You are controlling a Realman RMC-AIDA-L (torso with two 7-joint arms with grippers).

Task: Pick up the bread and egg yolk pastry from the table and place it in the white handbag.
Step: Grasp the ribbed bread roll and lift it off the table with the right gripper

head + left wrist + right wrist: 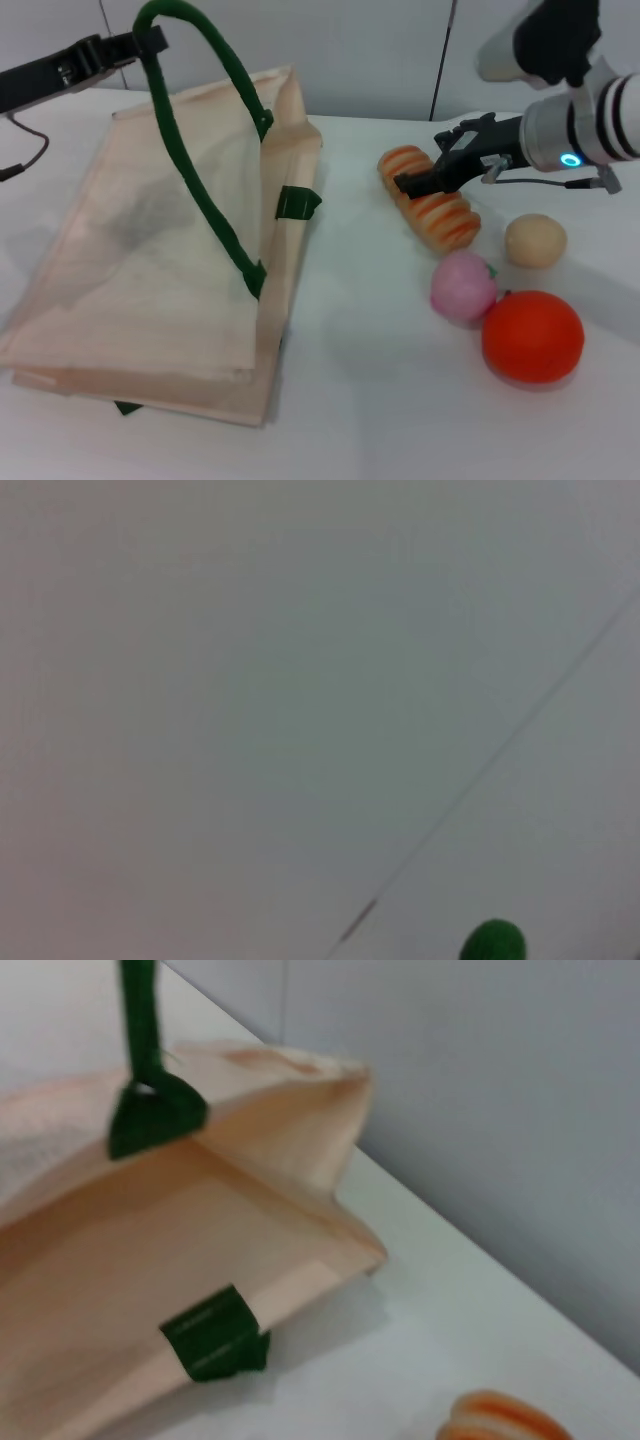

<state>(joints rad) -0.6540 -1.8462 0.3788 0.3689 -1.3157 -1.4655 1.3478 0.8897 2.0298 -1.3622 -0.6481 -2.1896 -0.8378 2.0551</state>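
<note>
The bread point(445, 218), a ridged orange-and-cream loaf, lies on the white table right of the white handbag point(150, 270). My right gripper point(420, 161) hovers over the loaf's far half, open, with one dark finger crossing it. The egg yolk pastry point(535, 241), a pale tan ball, rests just right of the bread. My left gripper point(140, 42) at the far left is shut on the bag's green handle point(205, 200), holding it raised. The right wrist view shows the handbag point(200, 1230) mouth and the bread point(500, 1418) tip. A bit of the green handle point(492, 944) appears in the left wrist view.
A pink ball with a green stem point(463, 285) and a smooth orange ball point(532, 336) sit in front of the bread and pastry. A grey wall runs behind the table. A cable hangs from my left arm point(25, 150).
</note>
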